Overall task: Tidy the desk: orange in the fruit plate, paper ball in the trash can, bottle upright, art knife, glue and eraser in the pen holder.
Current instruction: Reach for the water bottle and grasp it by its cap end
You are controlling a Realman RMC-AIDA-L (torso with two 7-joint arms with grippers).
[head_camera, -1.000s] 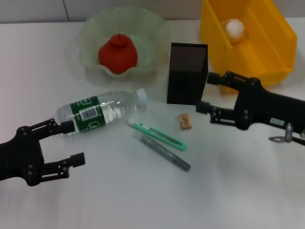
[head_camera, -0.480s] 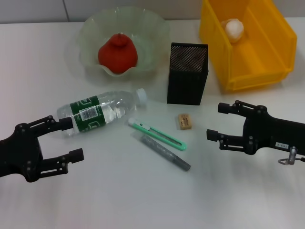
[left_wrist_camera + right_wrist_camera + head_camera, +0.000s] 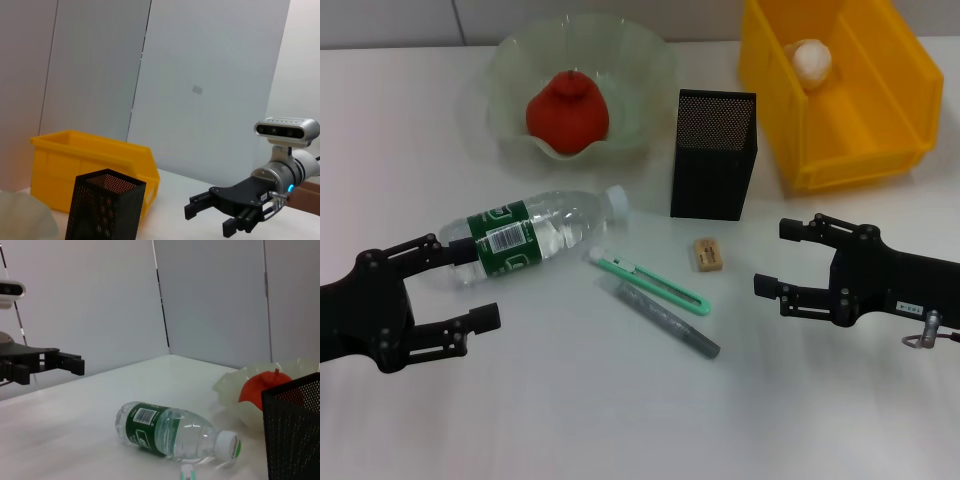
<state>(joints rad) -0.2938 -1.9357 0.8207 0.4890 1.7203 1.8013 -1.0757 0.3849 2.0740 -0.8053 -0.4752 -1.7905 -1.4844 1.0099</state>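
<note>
The bottle [image 3: 525, 235] lies on its side with its white cap toward the pen holder [image 3: 713, 155]. My left gripper [image 3: 472, 284] is open at the bottle's base, with one finger above it. A green art knife [image 3: 650, 283], a grey glue stick [image 3: 665, 320] and a tan eraser [image 3: 707, 253] lie in front of the pen holder. My right gripper [image 3: 777, 258] is open and empty, to the right of the eraser. The orange [image 3: 567, 108] sits in the fruit plate [image 3: 515, 60]. The paper ball [image 3: 812, 60] rests in the yellow trash can [image 3: 910, 90].
The right wrist view shows the lying bottle [image 3: 170, 432], the orange [image 3: 260, 387] and my left gripper [image 3: 70, 364] farther off. The left wrist view shows the pen holder [image 3: 105, 205], the yellow bin [image 3: 90, 155] and my right gripper [image 3: 200, 207].
My right gripper has drawn back from beside the pen holder and trash can toward the front right. My left gripper has edged closer to the bottle's base.
</note>
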